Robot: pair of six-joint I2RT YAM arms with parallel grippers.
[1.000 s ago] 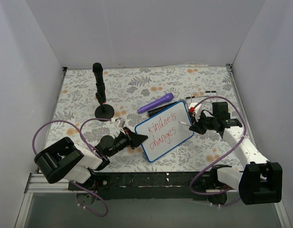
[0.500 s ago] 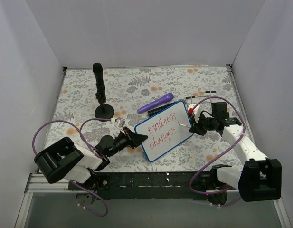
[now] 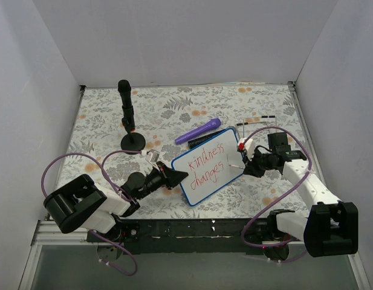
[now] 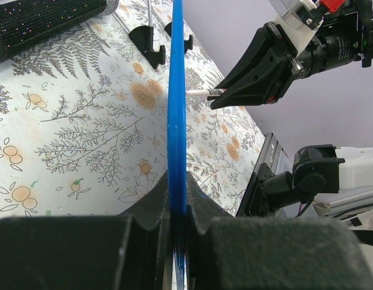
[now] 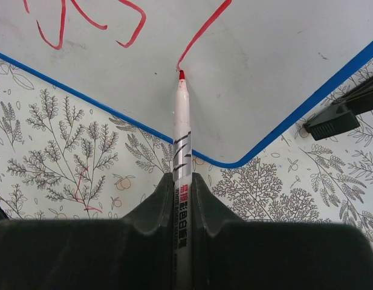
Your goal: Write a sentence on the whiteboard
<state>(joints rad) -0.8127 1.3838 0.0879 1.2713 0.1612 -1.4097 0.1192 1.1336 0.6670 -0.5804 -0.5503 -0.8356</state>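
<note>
Pincers both clamped: right pincer (image 5: 184,184) on marker (image 5: 182,127), tip touching whiteboard (image 5: 277,54) just ahead at end of red stroke (image 5: 202,32); left pincer (image 4: 179,181) on whiteboard's blue edge.

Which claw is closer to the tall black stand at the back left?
Left. The left gripper, clamped on the whiteboard's edge, is in front of the black stand and to its right; the right gripper, holding a pen, is beyond the board's far side.
</note>
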